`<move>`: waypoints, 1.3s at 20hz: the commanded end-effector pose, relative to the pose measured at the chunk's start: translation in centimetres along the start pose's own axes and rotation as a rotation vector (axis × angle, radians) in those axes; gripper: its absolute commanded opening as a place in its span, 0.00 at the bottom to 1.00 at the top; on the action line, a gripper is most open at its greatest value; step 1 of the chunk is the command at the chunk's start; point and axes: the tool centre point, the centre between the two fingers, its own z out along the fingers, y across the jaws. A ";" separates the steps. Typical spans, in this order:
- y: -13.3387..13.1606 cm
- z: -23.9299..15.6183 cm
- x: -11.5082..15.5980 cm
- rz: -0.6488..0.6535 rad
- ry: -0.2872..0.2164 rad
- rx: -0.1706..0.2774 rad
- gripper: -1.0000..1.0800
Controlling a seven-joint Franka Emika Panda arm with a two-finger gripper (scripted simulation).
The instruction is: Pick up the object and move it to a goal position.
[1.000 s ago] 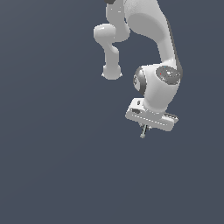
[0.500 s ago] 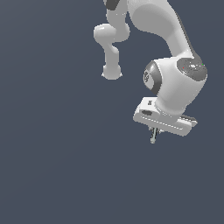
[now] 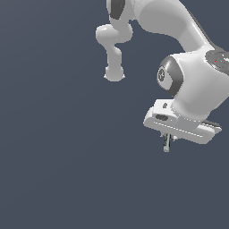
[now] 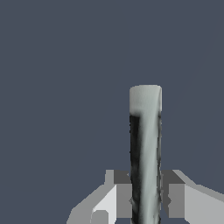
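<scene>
The object is a thin grey rod with a pale greenish tint [image 3: 167,144], hanging upright below the white hand at the exterior view's right. My gripper [image 3: 167,137] is shut on its upper part. In the wrist view the rod [image 4: 145,148] stands between the two grey fingers [image 4: 121,199], pinched from both sides, its free end pointing away from the camera. Nothing marks a goal position in either view.
The white arm [image 3: 179,27] reaches down from the top of the exterior view, with its base link [image 3: 114,49] further back. A plain dark blue-grey surface [image 3: 58,156] fills everything else.
The arm has carried the rod toward the exterior view's right and a little lower in the picture. The hand looks larger than before. The grip on the rod is unchanged.
</scene>
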 end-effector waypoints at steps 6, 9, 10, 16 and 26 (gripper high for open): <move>-1.7 -2.0 1.5 0.000 0.000 0.000 0.00; -2.2 -2.6 2.0 0.000 0.000 0.000 0.00; -2.4 -2.7 2.2 0.000 0.000 0.000 0.00; -3.0 -3.5 2.8 0.000 0.000 0.000 0.00; -3.4 -3.9 3.2 0.000 0.000 0.000 0.00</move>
